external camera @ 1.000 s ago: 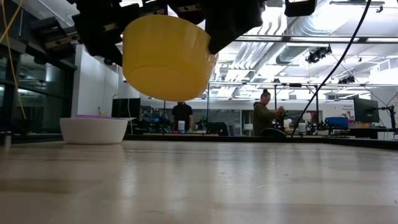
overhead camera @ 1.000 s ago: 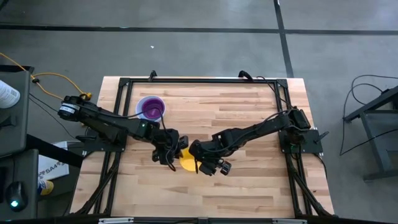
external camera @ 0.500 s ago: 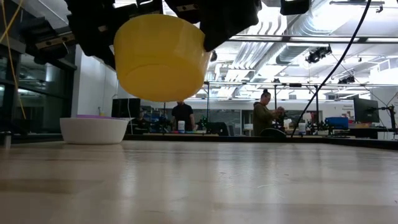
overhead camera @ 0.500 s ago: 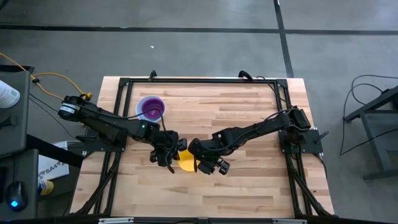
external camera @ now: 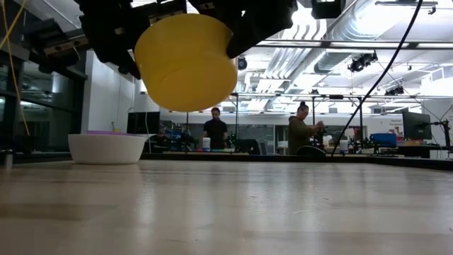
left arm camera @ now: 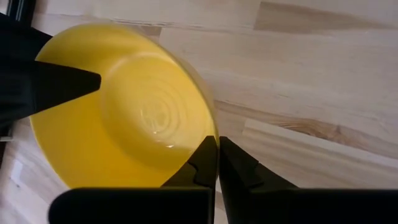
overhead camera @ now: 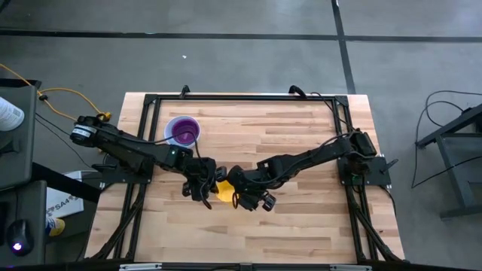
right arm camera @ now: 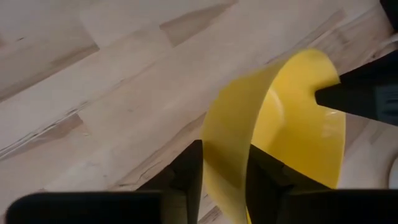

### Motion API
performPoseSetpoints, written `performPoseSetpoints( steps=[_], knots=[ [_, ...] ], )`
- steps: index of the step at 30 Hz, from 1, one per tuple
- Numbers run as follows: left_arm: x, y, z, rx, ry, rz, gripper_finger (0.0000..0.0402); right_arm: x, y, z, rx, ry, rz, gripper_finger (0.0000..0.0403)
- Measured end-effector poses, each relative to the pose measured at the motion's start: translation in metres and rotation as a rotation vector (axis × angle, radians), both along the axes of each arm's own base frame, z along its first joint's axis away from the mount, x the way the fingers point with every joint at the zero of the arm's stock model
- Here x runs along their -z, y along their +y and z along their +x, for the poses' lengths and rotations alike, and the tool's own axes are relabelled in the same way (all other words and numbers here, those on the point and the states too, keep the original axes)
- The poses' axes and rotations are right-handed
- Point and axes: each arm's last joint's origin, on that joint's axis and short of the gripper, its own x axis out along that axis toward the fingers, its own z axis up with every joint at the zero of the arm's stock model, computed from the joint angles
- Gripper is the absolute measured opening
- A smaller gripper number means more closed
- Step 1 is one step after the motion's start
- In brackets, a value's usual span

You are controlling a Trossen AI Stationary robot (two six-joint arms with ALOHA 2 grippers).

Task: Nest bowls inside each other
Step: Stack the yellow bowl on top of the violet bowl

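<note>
Wooden table before a lit workshop, yellow bowl aloft in clamped left claw, right claw loosened.

Both end effectors apparently mid-table, close together.

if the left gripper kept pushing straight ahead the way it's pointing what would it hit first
Probably the wooden tabletop. The left gripper is shut on the rim of the yellow bowl, held in the air, and beyond its fingertips the wrist view shows only bare boards. Depth is hard to judge.
</note>
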Motion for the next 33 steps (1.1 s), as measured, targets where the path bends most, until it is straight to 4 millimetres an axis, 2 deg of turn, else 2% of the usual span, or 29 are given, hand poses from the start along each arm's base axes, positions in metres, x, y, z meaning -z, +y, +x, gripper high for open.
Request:
performPoseSetpoints(
  steps=[14,23,33],
  knots=[
    [0.0005,-0.0001,-0.0011,0.001,0.020,-0.020,0.0000,-0.0012,0.0025,0.0029,0.048,-0.042,-0.017,0.0129],
    [-0.0003,0.0014,-0.0001,-0.089,0.023,-0.025,0.0000,-0.0027,0.0036,0.0043,0.143,-0.071,-0.039,0.0132],
    [-0.0008,0.0015,0.0002,-0.110,0.024,-0.039,0.0000,-0.0029,0.0092,0.0021,0.183,-0.086,-0.092,0.0132]
  ],
)
